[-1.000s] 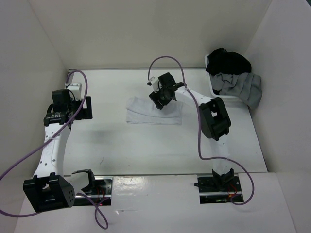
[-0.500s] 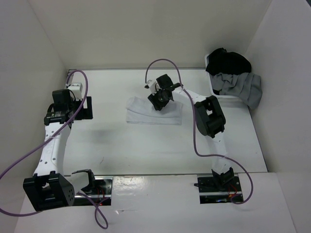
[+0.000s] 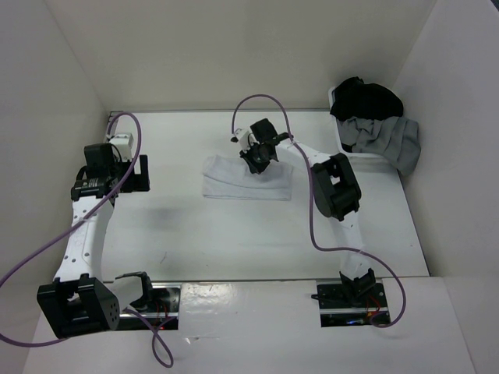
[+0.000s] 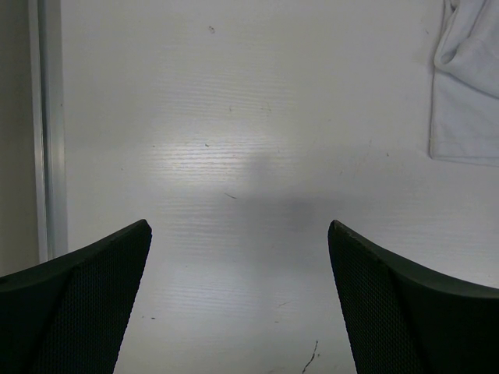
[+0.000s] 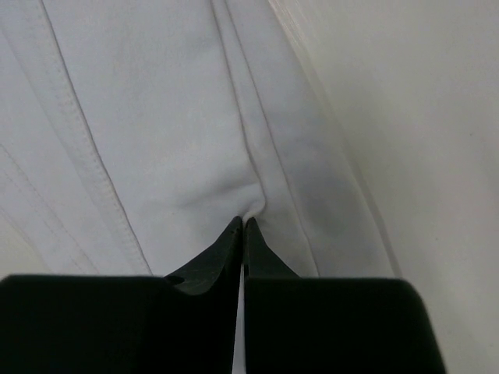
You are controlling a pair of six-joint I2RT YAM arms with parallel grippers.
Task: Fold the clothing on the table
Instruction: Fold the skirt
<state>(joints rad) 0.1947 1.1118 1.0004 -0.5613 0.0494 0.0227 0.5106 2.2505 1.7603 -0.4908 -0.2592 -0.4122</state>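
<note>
The right claw (image 3: 257, 156) is pinched shut on a ridge of the clothing (image 3: 245, 185) near its far edge, the cloth lying lengthwise left-to-right on the far-middle table (image 3: 234, 234), with the left claw (image 3: 131, 170) wide open, well apart.

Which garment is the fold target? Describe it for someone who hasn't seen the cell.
On the white table, look toward the far middle, under the right gripper. The clothing is a small, flat, plain white rectangle of thin fabric, unlike the grey garment and black garment heaped at the far right corner.
</note>
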